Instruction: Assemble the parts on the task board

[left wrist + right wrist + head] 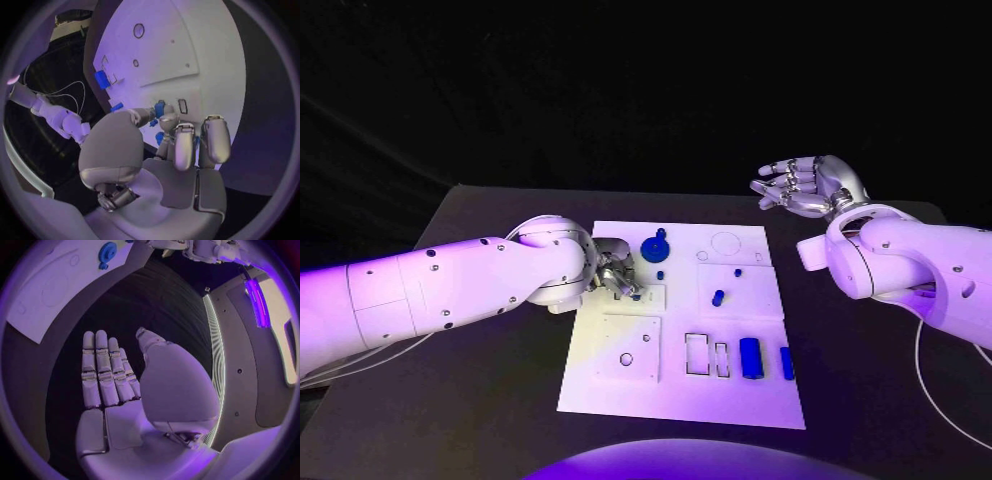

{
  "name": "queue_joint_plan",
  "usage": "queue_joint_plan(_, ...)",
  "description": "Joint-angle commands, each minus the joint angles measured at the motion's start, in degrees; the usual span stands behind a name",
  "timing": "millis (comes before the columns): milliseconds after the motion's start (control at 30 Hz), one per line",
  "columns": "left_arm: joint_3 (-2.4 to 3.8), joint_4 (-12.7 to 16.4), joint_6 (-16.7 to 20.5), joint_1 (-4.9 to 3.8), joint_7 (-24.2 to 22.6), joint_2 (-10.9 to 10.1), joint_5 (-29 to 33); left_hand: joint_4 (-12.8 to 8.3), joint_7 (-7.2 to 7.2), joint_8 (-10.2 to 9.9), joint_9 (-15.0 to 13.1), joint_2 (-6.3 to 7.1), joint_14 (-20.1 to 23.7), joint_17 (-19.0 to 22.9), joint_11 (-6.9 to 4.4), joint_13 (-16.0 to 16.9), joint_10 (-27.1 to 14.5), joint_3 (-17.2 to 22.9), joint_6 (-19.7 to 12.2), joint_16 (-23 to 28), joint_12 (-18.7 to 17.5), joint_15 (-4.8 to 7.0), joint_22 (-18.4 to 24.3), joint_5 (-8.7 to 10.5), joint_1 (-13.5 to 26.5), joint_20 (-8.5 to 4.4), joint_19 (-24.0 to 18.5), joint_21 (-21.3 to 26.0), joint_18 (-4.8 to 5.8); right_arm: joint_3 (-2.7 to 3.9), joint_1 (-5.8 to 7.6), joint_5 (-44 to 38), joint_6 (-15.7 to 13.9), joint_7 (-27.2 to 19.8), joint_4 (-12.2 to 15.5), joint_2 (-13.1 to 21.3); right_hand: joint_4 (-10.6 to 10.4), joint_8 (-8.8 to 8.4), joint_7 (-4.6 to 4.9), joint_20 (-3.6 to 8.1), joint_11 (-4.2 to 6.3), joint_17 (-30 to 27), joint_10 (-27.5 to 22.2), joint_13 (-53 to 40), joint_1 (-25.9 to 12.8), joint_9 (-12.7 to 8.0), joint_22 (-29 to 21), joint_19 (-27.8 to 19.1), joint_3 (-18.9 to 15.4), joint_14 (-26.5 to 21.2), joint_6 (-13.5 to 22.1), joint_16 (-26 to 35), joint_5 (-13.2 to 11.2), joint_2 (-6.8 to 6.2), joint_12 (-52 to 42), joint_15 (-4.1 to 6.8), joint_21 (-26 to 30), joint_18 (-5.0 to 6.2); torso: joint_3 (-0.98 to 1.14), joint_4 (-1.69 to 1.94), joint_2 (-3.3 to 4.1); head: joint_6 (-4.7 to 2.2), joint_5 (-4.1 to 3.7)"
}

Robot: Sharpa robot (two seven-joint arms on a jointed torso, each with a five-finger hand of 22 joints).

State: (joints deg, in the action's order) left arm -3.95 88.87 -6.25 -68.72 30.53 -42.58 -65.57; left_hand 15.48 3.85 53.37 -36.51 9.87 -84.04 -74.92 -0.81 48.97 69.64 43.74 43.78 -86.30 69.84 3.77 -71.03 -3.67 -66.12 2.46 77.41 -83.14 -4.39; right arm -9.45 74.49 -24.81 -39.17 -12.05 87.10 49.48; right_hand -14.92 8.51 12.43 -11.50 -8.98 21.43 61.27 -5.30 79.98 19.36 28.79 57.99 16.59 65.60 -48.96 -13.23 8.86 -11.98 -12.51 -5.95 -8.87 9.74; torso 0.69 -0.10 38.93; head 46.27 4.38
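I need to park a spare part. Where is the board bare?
The task board is bare along its near edge, below the blue cylinder. It is crowded where the left hand meets the blue gear.

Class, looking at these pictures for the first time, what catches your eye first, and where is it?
The white task board mid-table, dotted with small blue parts. The left hand reaches over its left side, fingers at a blue part, while the right hand hovers open beyond the board's far right corner.
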Motion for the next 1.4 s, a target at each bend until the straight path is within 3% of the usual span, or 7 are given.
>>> queue_joint_plan(33, -0.12, -0.1, -1.6, 0.32, -0.1, 0.2, -0.5, -10.2, -0.67, 0.4, -0.3, -0.49, -3.7, -6.4, -0.14, -0.1, 0.4, 10.5, 0.7, -0.4, -0.2, 0.37, -0.1, -0.29, 0.3, 0.0, 0.6, -0.3, 0.4, 0.01, -0.03, -0.9, 1.1, 0.0, 0.1, 0.0, 0.1, -0.24, 0.79, -0.41, -0.21, -0.1, -0.3, 0.1, -0.5, -0.1, -0.1, -0.2, -0.4, -0.4, 0.2, 0.4, 0.0, 0.18, 0.1, 0.06, 0.4, 0.55, -0.03, -0.03, 0.02, 0.05, -0.01)
queue_joint_plan(733, -0.12, -0.2, -2.6, 0.45, -0.1, 0.4, -0.2, -10.9, -0.81, 0.7, -0.6, -0.25, -3.8, -6.5, -0.29, -0.3, 0.6, 11.9, 1.1, -0.3, -0.4, 0.51, -0.1, -0.66, 1.2, -0.16, 0.6, -0.3, 0.39, 0.01, -0.03, -0.9, 1.3, 0.1, -0.1, 0.0, 0.0, -0.35, 0.86, -0.56, -0.29, -0.2, -0.4, 0.4, -0.6, -0.2, -0.6, -0.4, -0.6, -0.7, 0.2, 0.8, 0.0, 0.38, 0.0, -0.08, 0.7, 0.55, 0.02, -0.02, 0.02, 0.23, -0.01)
queue_joint_plan(900, -0.12, -0.4, -3.0, 0.45, -0.1, 0.5, 0.1, -11.2, -1.16, 1.5, -1.3, -0.45, -3.8, -6.5, -0.57, -0.3, 1.2, 13.1, 1.8, -0.3, -0.2, 0.73, -0.3, -0.74, 3.3, -0.35, 0.8, -0.3, 0.44, 0.01, -0.04, -0.9, 1.4, 0.1, -0.1, 0.0, 0.0, -0.36, 0.86, -0.58, -0.3, -0.2, -0.4, 0.4, -0.7, -0.2, -0.6, -0.5, -0.6, -0.8, 0.2, 0.9, 0.0, 0.4, 0.0, -0.1, 0.8, 0.55, 0.03, 0.0, 0.02, 0.23, 0.0)
queue_joint_plan(1000, -0.11, -0.6, -3.4, 0.45, -0.1, 0.5, 0.6, -11.1, -1.55, 1.9, -1.8, -1.29, -3.8, -6.6, -0.89, -0.6, 1.8, 13.8, 2.4, -0.3, -0.2, 0.98, -1.2, -0.89, 5.6, -0.56, 1.4, -0.6, 0.62, 0.01, -0.06, -0.9, 1.5, 0.1, -0.2, -0.1, 0.0, -0.37, 0.87, -0.61, -0.32, -0.3, -0.4, 0.5, -0.7, -0.2, -0.8, -0.5, -0.7, -0.9, 0.2, 1.0, 0.0, 0.43, 0.0, -0.13, 0.9, 0.55, 0.04, -0.01, 0.01, 0.26, -0.01)
queue_joint_plan(1400, -0.1, -0.8, -4.0, 0.44, -0.1, 0.7, 1.1, -10.6, -1.9, 1.9, -2.3, -1.41, -3.8, -6.6, -1.18, -0.8, 2.4, 13.4, 3.0, -0.3, -0.1, 1.24, -1.6, -0.72, 9.0, -0.83, 1.7, -0.8, 0.71, 0.01, -0.14, -0.9, 1.6, 0.0, -0.4, -0.1, -0.1, -0.46, 0.92, -0.75, -0.38, -0.4, -0.5, 0.8, -1.1, -0.2, -1.2, -0.7, -1.1, -1.1, 0.1, 1.4, 0.0, 0.42, -0.2, -0.24, 1.2, 0.57, 0.09, -0.03, 0.02, 0.36, -0.06)
